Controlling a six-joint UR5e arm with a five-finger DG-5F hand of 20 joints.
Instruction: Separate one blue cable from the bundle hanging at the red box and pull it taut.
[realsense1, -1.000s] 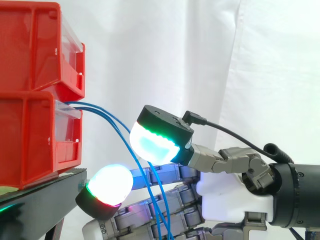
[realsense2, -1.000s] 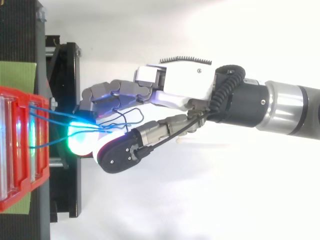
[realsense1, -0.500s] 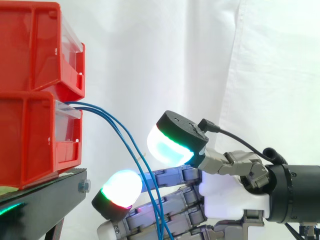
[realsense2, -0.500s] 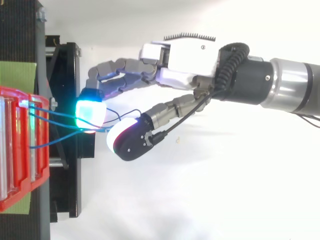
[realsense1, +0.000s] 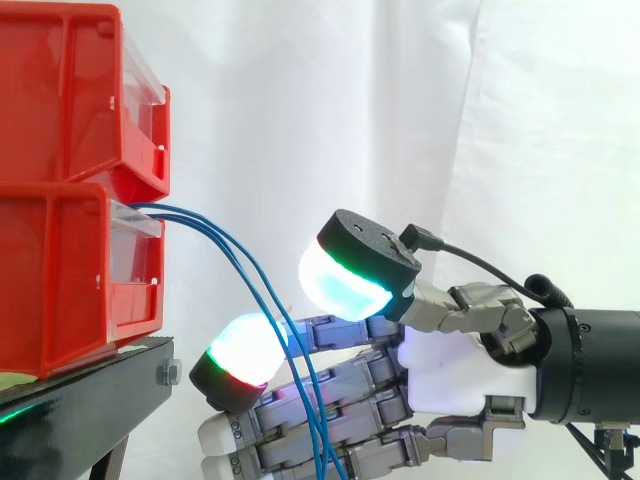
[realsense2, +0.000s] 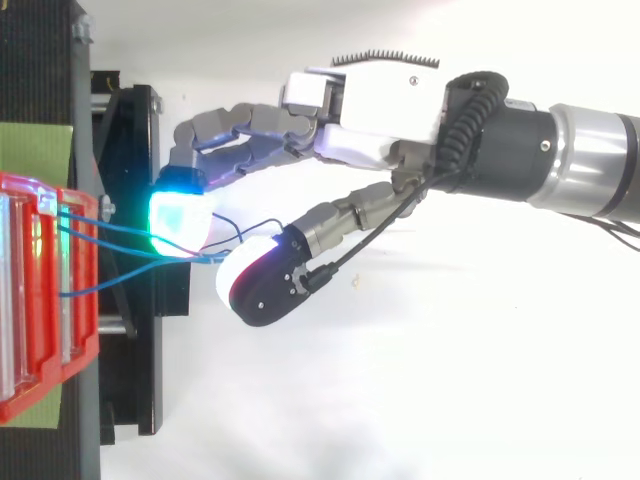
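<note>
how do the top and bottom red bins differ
Blue cables leave the clear front of the bottom red bin; the top red bin has none. The bottom red bin rests on the black stand; the top red bin is stacked on it. Both have clear fronts.

In the side view, lower ends of the blue cables (realsense1: 258, 292) cut off by the bottom edge, as well as the underside of the hand (realsense1: 455, 375). Red bins (realsense1: 60, 270) cut off at the left and top, with the cable starts hidden inside. Arm (realsense2: 590, 165) cut off at the right. Impossible to tell any grip on a cable, or to separate the crossing strands.
</note>
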